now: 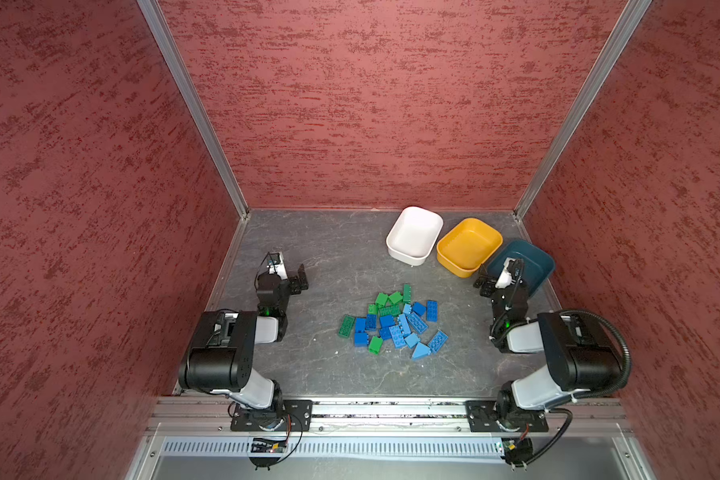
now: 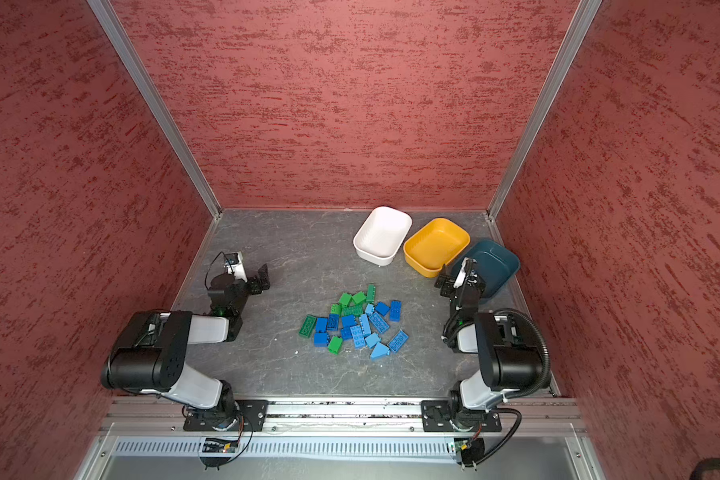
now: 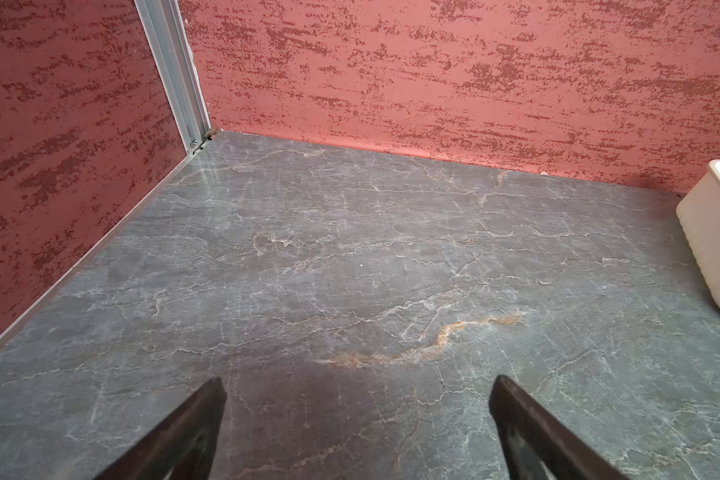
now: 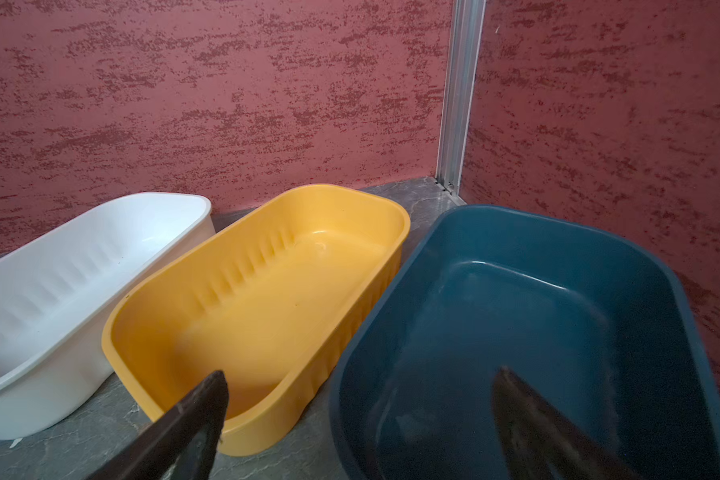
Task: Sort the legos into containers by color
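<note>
White tub (image 1: 414,232), yellow tub (image 1: 468,243) and teal tub (image 1: 535,262) sit bare, legos (image 1: 395,322) heaped nearby, left claw (image 3: 358,382), right claw (image 4: 362,372) agape.

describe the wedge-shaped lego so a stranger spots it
The grey marbled table holds a central pile of green and blue plastic bricks. At its edge nearest the robot's bases sits the light blue wedge, triangular where neighbours are studded rectangles.

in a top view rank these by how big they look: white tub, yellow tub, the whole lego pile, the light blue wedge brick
Largest to smallest:
1. lego pile, the widest spread
2. white tub and yellow tub: they look alike, so not ranked
3. light blue wedge, far smaller
</note>
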Motion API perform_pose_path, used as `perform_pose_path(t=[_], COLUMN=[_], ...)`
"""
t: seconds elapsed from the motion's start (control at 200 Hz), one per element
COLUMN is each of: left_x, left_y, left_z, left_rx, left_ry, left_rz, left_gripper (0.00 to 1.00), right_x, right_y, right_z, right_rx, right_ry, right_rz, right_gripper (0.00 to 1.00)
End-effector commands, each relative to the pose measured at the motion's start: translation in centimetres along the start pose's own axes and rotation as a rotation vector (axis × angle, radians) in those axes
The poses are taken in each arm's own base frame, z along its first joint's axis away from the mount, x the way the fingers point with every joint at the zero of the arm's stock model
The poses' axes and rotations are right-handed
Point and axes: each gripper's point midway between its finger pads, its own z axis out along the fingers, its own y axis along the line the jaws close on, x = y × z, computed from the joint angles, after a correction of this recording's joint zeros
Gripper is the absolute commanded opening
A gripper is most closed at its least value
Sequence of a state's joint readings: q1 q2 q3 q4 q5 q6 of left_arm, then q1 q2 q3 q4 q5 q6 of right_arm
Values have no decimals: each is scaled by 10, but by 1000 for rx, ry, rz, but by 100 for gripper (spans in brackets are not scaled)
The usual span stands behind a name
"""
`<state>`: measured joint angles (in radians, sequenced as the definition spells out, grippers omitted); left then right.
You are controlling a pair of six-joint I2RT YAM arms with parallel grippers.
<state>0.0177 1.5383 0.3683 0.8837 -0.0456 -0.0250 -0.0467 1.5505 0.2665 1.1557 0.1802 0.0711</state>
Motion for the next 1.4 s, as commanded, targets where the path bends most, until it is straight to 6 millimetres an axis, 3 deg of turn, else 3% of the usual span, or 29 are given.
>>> perform_pose_path(t=[0.0, 1.152, 1.277, 1.398], left_x=[-9, -8, -20, -59], left_y=[0, 0, -4, -12], left_z=[0, 0, -2, -10], left_rx=[5, 7, -12, -86], left_ry=[-30, -28, 3, 36], left_rz=[9, 9, 32, 61], left_gripper=[99, 99, 99, 99], right_x=[-8, -9, -24, -56], right_y=[-2, -2, 3, 2], right_z=[-2, -2, -8, -13], right_rx=[12, 11, -13, 12], right_ry=[-39, -41, -48, -10], right_rz=[9, 10, -2, 70], right_gripper=[99, 99, 99, 99])
